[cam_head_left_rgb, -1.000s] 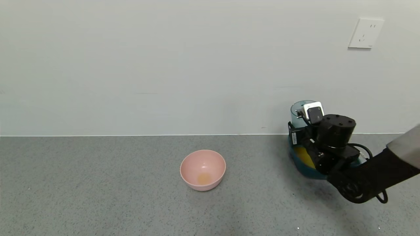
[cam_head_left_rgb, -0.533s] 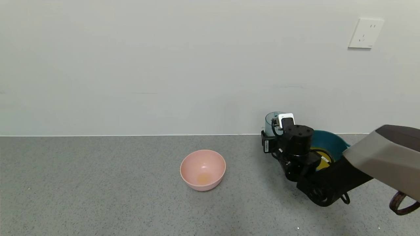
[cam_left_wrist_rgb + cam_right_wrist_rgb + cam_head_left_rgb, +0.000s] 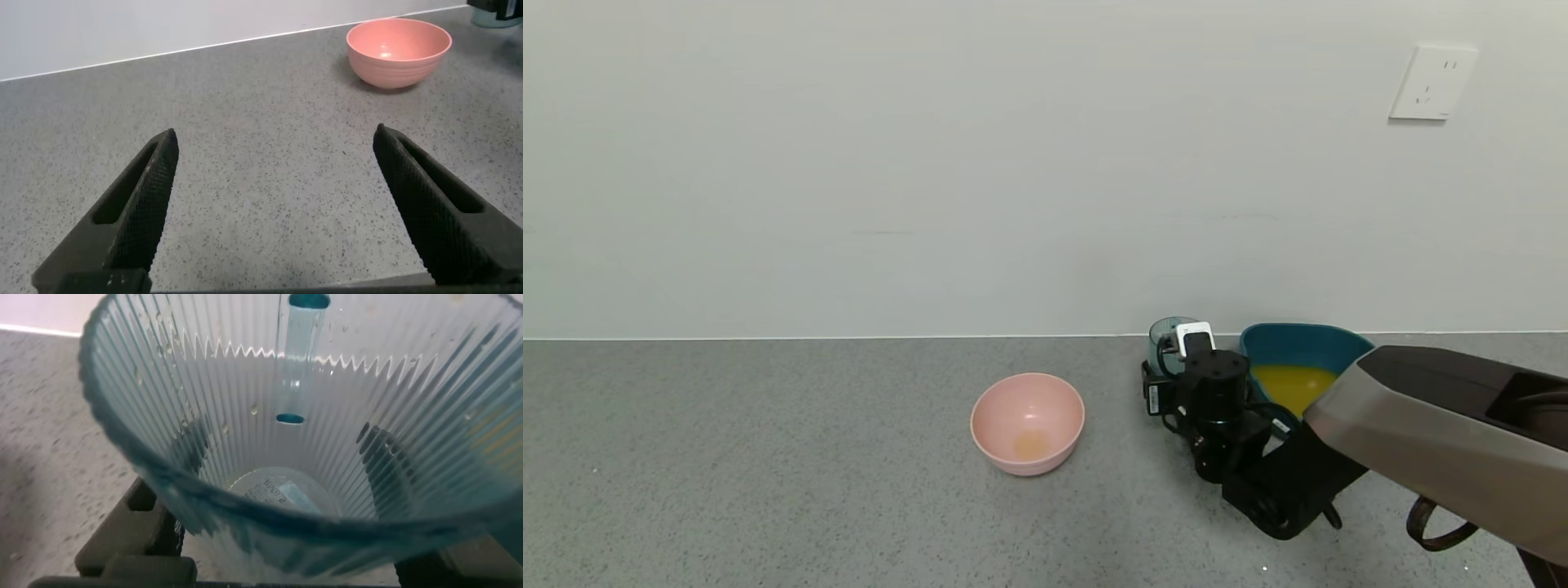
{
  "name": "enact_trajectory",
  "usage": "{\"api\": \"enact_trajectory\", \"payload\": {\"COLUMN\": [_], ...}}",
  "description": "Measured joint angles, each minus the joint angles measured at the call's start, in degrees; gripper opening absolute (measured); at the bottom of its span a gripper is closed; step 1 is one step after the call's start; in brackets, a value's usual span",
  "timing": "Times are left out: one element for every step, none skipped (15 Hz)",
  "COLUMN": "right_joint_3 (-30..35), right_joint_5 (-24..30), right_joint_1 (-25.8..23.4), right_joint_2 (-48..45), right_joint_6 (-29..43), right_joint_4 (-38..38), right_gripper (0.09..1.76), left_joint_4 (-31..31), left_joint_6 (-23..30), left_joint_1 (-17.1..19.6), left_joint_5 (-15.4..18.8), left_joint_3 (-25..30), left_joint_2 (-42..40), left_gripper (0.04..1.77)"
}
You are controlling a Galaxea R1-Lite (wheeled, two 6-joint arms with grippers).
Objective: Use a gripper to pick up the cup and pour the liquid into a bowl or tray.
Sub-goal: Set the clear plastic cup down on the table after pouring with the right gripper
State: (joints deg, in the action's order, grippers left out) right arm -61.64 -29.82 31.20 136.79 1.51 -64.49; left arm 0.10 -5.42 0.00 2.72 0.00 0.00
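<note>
My right gripper (image 3: 1176, 353) is shut on the ribbed blue-green cup (image 3: 1165, 335), holding it upright low over the table just left of the dark teal tray (image 3: 1294, 336). The orange-yellow liquid (image 3: 1290, 384) lies pooled in the tray. In the right wrist view the cup (image 3: 270, 465) is empty apart from a few droplets, and the dark fingers (image 3: 189, 445) show through its wall on both sides. I cannot tell whether the cup's base touches the table. My left gripper (image 3: 275, 135) is open and empty over bare table, out of the head view.
A round pink bowl (image 3: 1027, 420) with a small orange residue sits mid-table, left of the cup; it also shows in the left wrist view (image 3: 399, 51). The wall runs close behind the cup and tray. My right arm covers the tray's front right.
My right gripper has carried the cup left and down, from above the tray to beside its left end. The tray and its liquid are now partly uncovered.
</note>
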Motion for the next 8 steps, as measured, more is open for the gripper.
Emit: {"api": "enact_trajectory", "payload": {"right_joint_3": [-0.6, -1.1, -1.6, -2.0, -2.6, -3.4, -4.4, -5.3], "right_joint_5": [0.0, 0.0, 0.0, 0.0, 0.0, 0.0, 0.0, 0.0], "right_joint_1": [0.2, 0.4, 0.3, 0.2, 0.3, 0.4, 0.4, 0.5], "right_joint_2": [0.8, 1.5, 2.3, 3.0, 3.6, 4.1, 4.5, 5.0], "right_joint_6": [0.0, 0.0, 0.0, 0.0, 0.0, 0.2, 0.4, 0.8], "right_joint_4": [0.0, -0.1, 0.0, -0.1, 0.0, 0.2, 0.3, 0.4], "right_gripper": [1.37, 1.37, 1.37, 1.37, 1.37, 1.37, 1.37, 1.37], "left_joint_4": [0.0, 0.0, 0.0, 0.0, 0.0, 0.0, 0.0, 0.0], "left_joint_6": [0.0, 0.0, 0.0, 0.0, 0.0, 0.0, 0.0, 0.0], "left_joint_1": [0.0, 0.0, 0.0, 0.0, 0.0, 0.0, 0.0, 0.0], "left_joint_5": [0.0, 0.0, 0.0, 0.0, 0.0, 0.0, 0.0, 0.0], "left_joint_3": [0.0, 0.0, 0.0, 0.0, 0.0, 0.0, 0.0, 0.0], "left_joint_2": [0.0, 0.0, 0.0, 0.0, 0.0, 0.0, 0.0, 0.0], "left_gripper": [1.72, 1.72, 1.72, 1.72, 1.72, 1.72, 1.72, 1.72]}}
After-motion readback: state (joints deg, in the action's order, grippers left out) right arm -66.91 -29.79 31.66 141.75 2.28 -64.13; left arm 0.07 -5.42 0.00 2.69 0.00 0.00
